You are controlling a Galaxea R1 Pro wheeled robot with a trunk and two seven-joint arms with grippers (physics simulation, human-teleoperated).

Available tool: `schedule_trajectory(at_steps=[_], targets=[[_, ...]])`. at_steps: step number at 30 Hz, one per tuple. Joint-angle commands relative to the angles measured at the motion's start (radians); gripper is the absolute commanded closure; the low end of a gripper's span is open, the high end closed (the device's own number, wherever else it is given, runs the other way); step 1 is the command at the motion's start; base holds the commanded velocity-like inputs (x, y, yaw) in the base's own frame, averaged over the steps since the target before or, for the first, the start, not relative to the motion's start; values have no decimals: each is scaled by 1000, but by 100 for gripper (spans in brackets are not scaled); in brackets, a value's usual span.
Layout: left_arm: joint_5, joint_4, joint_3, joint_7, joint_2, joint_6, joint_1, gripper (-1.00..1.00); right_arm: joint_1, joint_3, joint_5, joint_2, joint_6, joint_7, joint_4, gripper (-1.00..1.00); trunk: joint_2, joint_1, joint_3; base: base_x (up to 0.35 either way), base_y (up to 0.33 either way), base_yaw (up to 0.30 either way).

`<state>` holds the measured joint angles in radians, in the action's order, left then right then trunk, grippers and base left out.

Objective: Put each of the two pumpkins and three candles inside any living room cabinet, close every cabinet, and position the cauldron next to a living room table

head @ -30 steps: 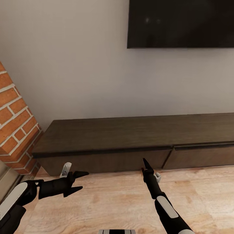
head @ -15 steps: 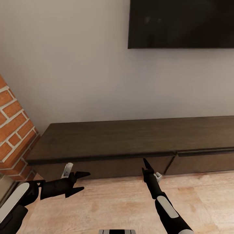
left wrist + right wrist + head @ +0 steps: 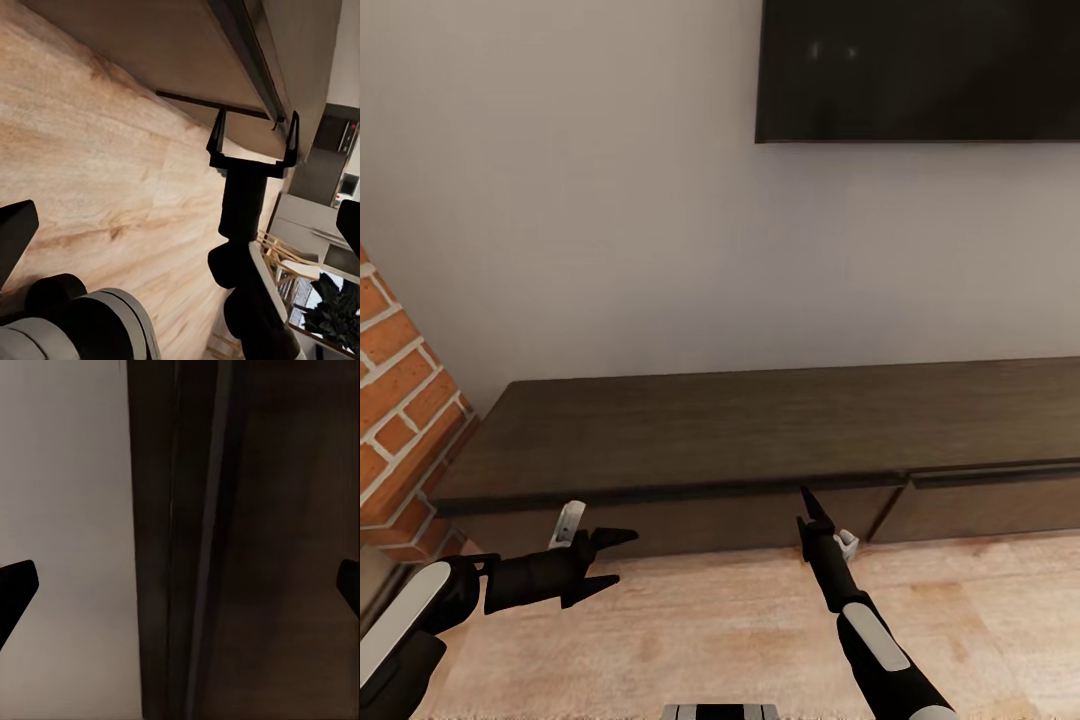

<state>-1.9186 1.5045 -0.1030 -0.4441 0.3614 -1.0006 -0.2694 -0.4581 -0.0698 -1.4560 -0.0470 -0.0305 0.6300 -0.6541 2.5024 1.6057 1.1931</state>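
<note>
Brickwork (image 3: 400,400) at far left, angled against the pale wall (image 3: 580,200). Left gripper (image 3: 612,560) low above the wood floor (image 3: 690,620), pointing sideways toward the right, jaws apart, holding nothing. Cabinet (image 3: 760,430) long, low and dark brown, stretched along the wall, all visible drawer fronts flush and closed. Right gripper (image 3: 807,503) raised just before the seam between two drawer fronts, close to the cabinet face; jaws spread wide in the left wrist view (image 3: 253,139), empty. Dark screen (image 3: 920,70) mounted on the wall above the cabinet at upper right.
</note>
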Motion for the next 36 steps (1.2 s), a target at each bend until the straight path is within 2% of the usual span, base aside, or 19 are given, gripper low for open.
schedule_trajectory(at_steps=[1,4,13,21,36], targets=[[-11,1,-1,-10,1,0,-1,-100,-1,-2,-10,1,-4,4,1,-100,1,0,5,1,0,0],[-11,2,-1,-10,1,0,-1,-100,-1,-2,-10,5,-4,5,1,-100,1,0,5,0,0,0],[-11,2,-1,-9,1,0,-1,-100,-1,-4,-10,8,-5,31,1,-100,2,3,28,0,0,0],[-11,2,-1,-10,1,0,-1,-100,-1,-2,40,7,-5,37,1,-100,2,3,28,0,0,0],[-11,2,-2,-10,1,0,-1,-100,-1,-2,48,7,-6,37,2,-100,2,3,28,52,0,0]])
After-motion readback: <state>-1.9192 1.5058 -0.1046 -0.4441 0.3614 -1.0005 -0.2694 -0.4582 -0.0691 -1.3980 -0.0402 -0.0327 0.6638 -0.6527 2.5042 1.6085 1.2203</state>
